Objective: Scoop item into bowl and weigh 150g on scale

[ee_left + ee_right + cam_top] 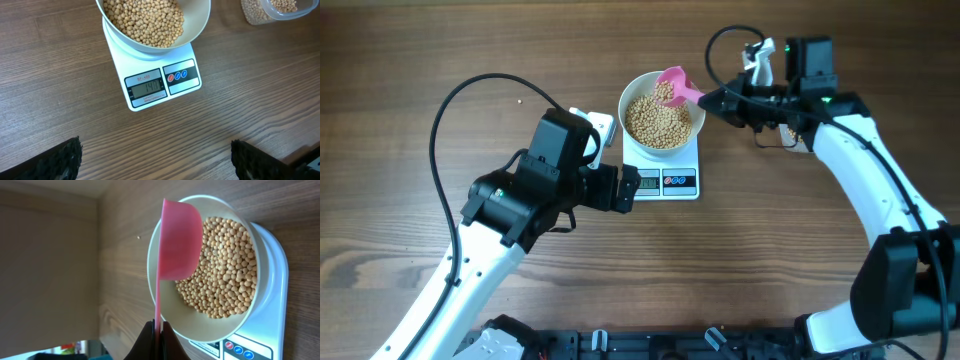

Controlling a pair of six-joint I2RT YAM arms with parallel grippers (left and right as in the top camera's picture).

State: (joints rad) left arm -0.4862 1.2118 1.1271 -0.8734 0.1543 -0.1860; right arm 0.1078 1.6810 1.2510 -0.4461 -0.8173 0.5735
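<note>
Closest to me, the left gripper hangs well above the wooden table with its jaws spread wide and nothing between them, its dark fingertips standing well apart just in front of the scale. The scale's display strip faces that gripper, digits lit. On its platform sits the white bowl, well filled with tan beans. A clear tub holding more beans stands just beside the scale. Farther back, a pink scoop hovers tilted over the bowl's far rim, a few beans showing in its cup. The right gripper is clamped tight on the scoop's thin handle.
</note>
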